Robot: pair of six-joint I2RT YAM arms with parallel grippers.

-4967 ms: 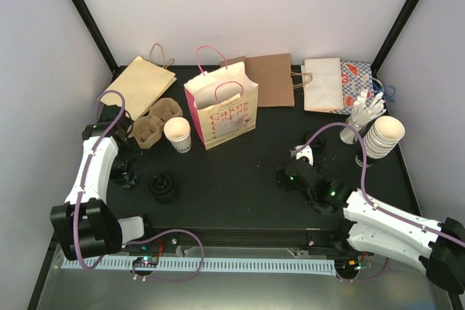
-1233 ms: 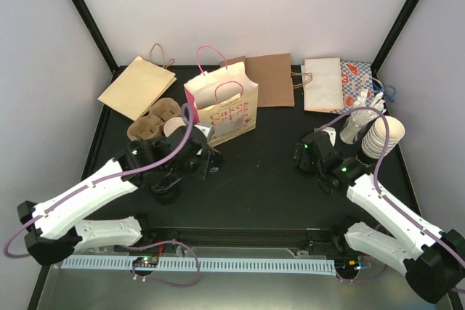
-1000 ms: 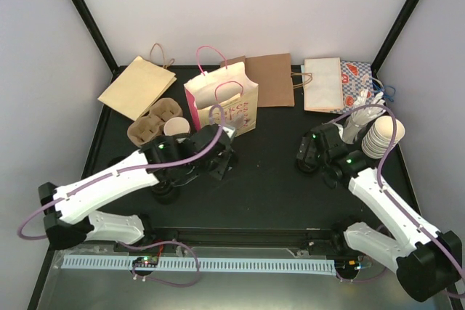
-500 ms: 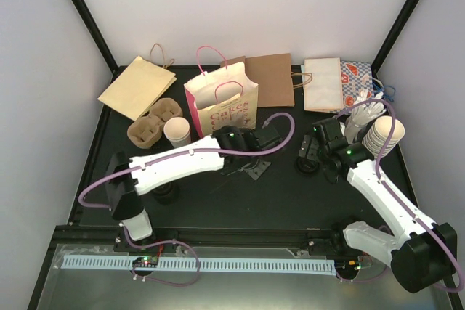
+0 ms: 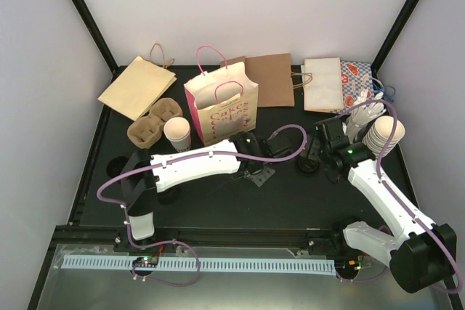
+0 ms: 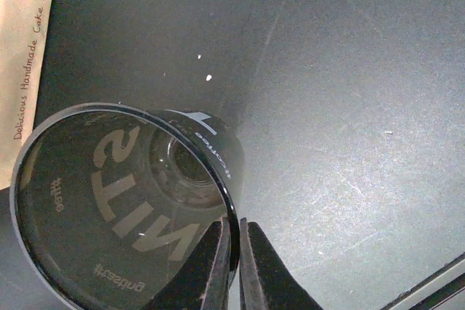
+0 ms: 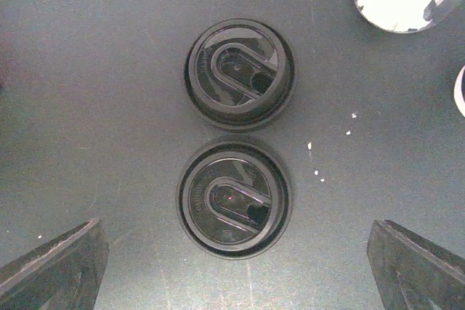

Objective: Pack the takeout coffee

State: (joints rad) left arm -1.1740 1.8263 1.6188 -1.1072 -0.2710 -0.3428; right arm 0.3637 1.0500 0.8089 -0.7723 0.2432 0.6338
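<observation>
The takeout coffee [image 5: 177, 134] is a small white cup standing open beside the pink-edged paper bag [image 5: 221, 110]. My left gripper [image 5: 256, 173] reaches out to mid-table, right of the bag, well apart from the cup. In the left wrist view my left gripper [image 6: 235, 248] is shut on the rim of a clear plastic cup [image 6: 123, 201], held tilted above the dark table. My right gripper [image 5: 314, 152] hovers over two black lids [image 5: 307, 165]. In the right wrist view my right gripper [image 7: 234, 274] is open, its fingers wide on either side of the nearer lid [image 7: 234, 199]; the farther lid [image 7: 240, 74] lies just beyond.
A brown cup carrier [image 5: 154, 123] sits left of the cup. Flat paper bags [image 5: 270, 79] lie along the back edge. A tall stack of nested cups [image 5: 383, 136] and a holder of white cutlery [image 5: 361, 117] stand at the right, close to my right arm.
My left arm has swung from near the cup rightward to mid-table, carrying the clear plastic cup. My right gripper has shifted slightly back and stays open over the two lids.
</observation>
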